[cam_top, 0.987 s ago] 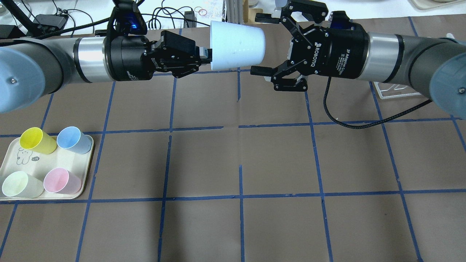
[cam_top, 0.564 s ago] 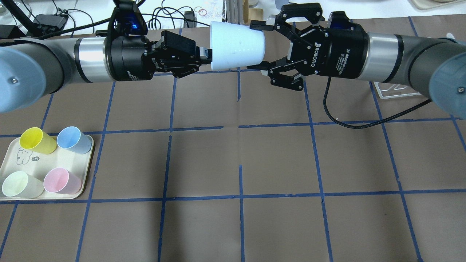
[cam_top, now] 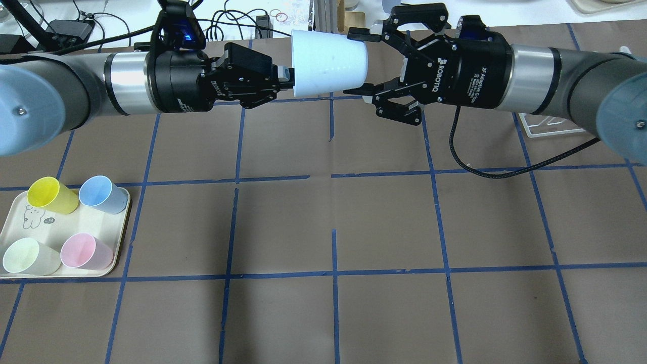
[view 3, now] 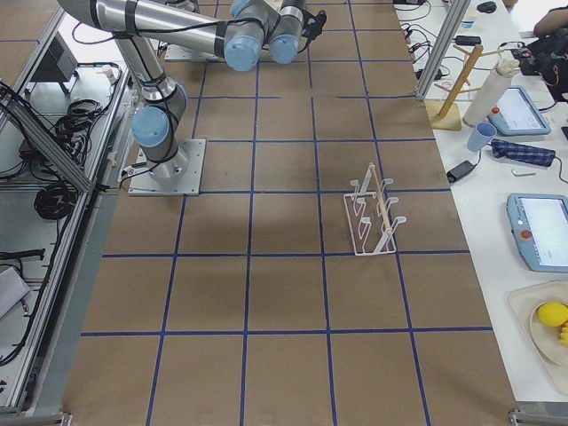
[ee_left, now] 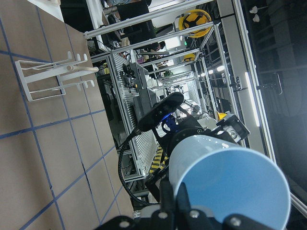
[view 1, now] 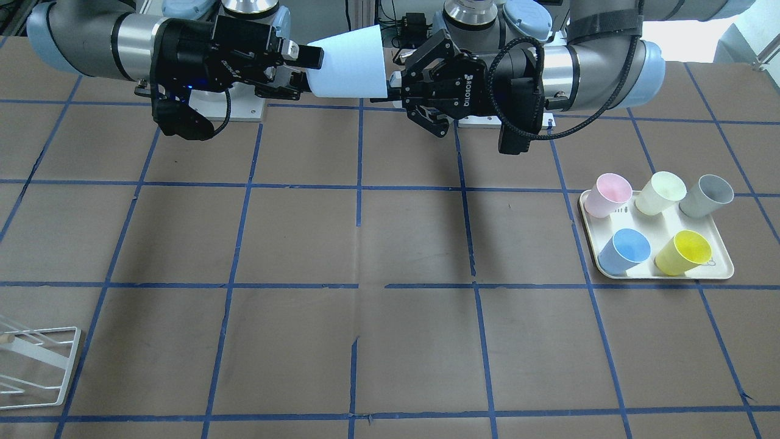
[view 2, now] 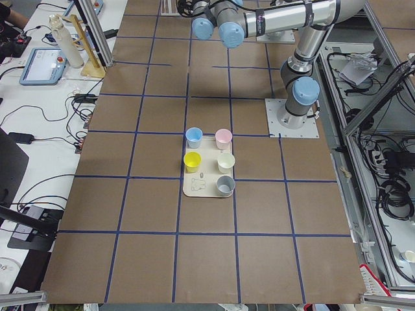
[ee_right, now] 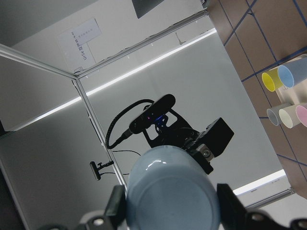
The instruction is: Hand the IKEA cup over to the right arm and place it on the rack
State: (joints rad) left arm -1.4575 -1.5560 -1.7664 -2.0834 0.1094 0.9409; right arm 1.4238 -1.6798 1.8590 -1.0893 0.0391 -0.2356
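Note:
The IKEA cup is pale blue and lies on its side in the air between the two arms, high over the table's far side. My left gripper is shut on its rim, at the wide end. My right gripper has its fingers closed around the narrow base end. The front-facing view shows the same: the cup, the left gripper and the right gripper. The cup's blue inside fills the left wrist view; its base fills the right wrist view. The white wire rack stands on the table on my right.
A cream tray at the near left holds yellow, deeper blue, pink, pale green and grey cups. The rack also shows partly under my right arm and at the front-facing view's lower left. A black cable hangs from my right wrist.
My right gripper was already around the cup's base and its fingers closed from wide open onto the cup. The left gripper and the cup stayed in place.

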